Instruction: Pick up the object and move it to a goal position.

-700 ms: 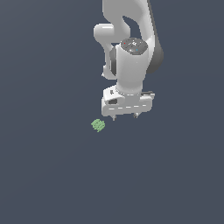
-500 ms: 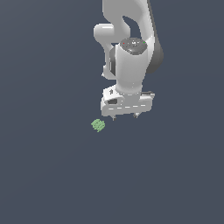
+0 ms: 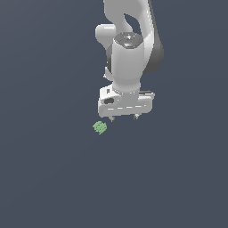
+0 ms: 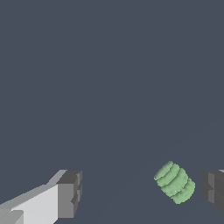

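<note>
The object (image 3: 100,128) is a small light-green clump of ridged segments lying on the dark floor. In the exterior view my white gripper (image 3: 123,118) hangs just above the floor, a little toward that view's right of the object and not touching it. Its two short fingertips (image 3: 111,119) stand apart, so it is open and holds nothing. The wrist view shows the object (image 4: 175,182) lying between the two dark pads (image 4: 70,192), much closer to one pad than to the other.
The floor (image 3: 49,178) is a plain dark grey surface with no other objects in sight. The white arm (image 3: 129,49) rises behind the gripper.
The gripper has shifted slightly toward the exterior view's left and is now nearer the object. The object has not moved.
</note>
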